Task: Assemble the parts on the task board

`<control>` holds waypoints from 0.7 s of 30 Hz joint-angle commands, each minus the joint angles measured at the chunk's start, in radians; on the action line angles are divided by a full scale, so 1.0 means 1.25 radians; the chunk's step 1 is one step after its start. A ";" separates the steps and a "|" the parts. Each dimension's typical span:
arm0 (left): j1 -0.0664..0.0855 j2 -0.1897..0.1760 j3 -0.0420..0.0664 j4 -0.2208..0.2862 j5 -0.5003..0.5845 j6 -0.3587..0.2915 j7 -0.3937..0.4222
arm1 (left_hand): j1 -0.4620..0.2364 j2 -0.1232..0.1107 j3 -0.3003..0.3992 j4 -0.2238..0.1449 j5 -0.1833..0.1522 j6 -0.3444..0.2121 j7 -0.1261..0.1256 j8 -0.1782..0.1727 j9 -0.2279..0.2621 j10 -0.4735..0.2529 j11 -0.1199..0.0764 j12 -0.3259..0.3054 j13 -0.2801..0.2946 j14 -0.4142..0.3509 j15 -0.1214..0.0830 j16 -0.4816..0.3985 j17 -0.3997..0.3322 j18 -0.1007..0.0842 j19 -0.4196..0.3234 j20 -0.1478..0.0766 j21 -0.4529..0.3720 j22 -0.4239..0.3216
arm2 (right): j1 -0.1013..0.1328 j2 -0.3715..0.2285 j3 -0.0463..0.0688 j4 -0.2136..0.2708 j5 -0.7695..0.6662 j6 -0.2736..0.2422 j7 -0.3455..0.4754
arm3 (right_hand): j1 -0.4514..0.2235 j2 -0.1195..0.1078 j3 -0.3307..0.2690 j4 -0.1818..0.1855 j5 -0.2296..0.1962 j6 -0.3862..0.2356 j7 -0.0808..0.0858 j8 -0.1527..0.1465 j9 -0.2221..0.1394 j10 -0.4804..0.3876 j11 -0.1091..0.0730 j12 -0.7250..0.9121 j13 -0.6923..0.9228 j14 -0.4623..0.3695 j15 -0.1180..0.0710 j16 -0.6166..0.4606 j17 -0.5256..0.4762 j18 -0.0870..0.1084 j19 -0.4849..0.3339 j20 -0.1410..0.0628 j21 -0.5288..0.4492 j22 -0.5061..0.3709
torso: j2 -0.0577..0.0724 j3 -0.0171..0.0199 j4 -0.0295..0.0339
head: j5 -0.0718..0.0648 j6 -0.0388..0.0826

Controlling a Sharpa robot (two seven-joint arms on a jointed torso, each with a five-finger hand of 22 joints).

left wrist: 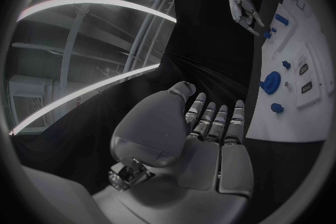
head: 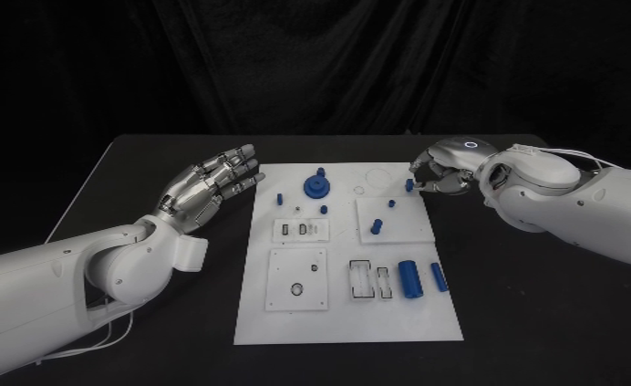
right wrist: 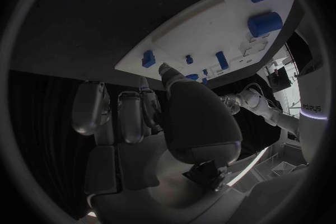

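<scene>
— The parts [head: 409,278]: where were they found, and how could they be expected to handle?

— They were seen spread over the white task board [head: 348,322] in the middle of the black table [head: 526,304]. Two cylinders lay near its right edge, a toothed piece [head: 315,186] stood toward the far end, and small pegs were dotted between. They were judged light, rigid and smooth, so likely to slip or roll if nudged. A pinch across the sides, low on the body, was thought safest.

— Which piece was being addressed?

— Probably the small peg [head: 409,185] at the far right corner. The right hand [head: 440,173] was curled in beside it, fingertips close. Whether the peg was actually pinched could not be told.

— And the other hand?

— The left hand [head: 211,183] was held up beside the board's left edge, fingers spread, with nothing in it.
</scene>
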 commanded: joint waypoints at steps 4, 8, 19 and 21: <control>-0.001 0.002 0.001 0.001 0.003 0.017 0.006 | -0.007 0.001 0.005 0.001 -0.005 0.000 0.007 0.005 0.001 -0.001 0.007 0.005 0.001 0.003 0.005 0.003 0.001 -0.010 0.002 0.001 0.003 0.001 | -0.012 -0.005 0.001 -0.006 0.013 -0.045 0.010 | 0.010 -0.007 -0.004 0.011 -0.010 0.002 0.003 -0.001 -0.005 -0.015 -0.001 -0.012 0.024 0.002 -0.003 -0.015 0.074 0.011 -0.014 0.002 -0.019 0.125 | 0.001 0.0007 0.0011 | 0.000 -0.001; -0.001 0.002 0.001 0.001 0.003 0.018 0.006 | -0.007 0.001 0.007 0.001 -0.005 0.001 0.007 0.005 0.001 -0.001 0.007 0.006 0.001 0.003 0.006 0.004 0.001 -0.011 0.003 0.001 0.004 0.001 | -0.016 -0.003 0.001 -0.014 0.015 -0.044 0.006 | 0.013 -0.008 -0.007 0.017 -0.018 0.000 0.003 -0.001 -0.010 -0.030 0.000 -0.024 0.010 -0.010 -0.003 -0.035 0.056 0.016 -0.027 0.003 -0.046 0.117 | 0.001 0.0007 0.0024 | -0.003 -0.002; -0.003 0.006 0.001 -0.005 0.003 0.021 0.005 | -0.007 0.001 0.007 0.001 -0.005 0.001 0.007 0.005 0.001 -0.001 0.007 0.006 0.001 0.003 0.006 0.004 0.001 -0.011 0.003 0.001 0.004 0.001 | -0.027 0.017 0.001 -0.053 0.016 -0.027 0.000 | 0.016 -0.009 -0.013 0.026 -0.033 -0.005 0.002 -0.002 -0.018 -0.041 0.000 -0.035 -0.001 -0.020 -0.003 -0.055 0.040 0.020 -0.037 0.003 -0.071 0.110 | 0.000 0.0005 0.0018 | -0.008 -0.004; -0.004 0.006 0.001 -0.005 0.003 0.022 0.005 | -0.007 0.001 0.007 0.001 -0.005 0.001 0.007 0.005 0.001 -0.001 0.007 0.006 0.001 0.003 0.006 0.004 0.001 -0.011 0.003 0.001 0.004 0.001 | -0.029 0.021 0.001 -0.058 0.016 -0.025 0.000 | 0.017 -0.008 -0.014 0.027 -0.035 -0.005 0.002 -0.002 -0.018 -0.045 0.000 -0.038 -0.005 -0.023 -0.003 -0.060 0.036 0.021 -0.040 0.003 -0.077 0.108 | -0.001 0.0000 0.0018 | -0.008 -0.004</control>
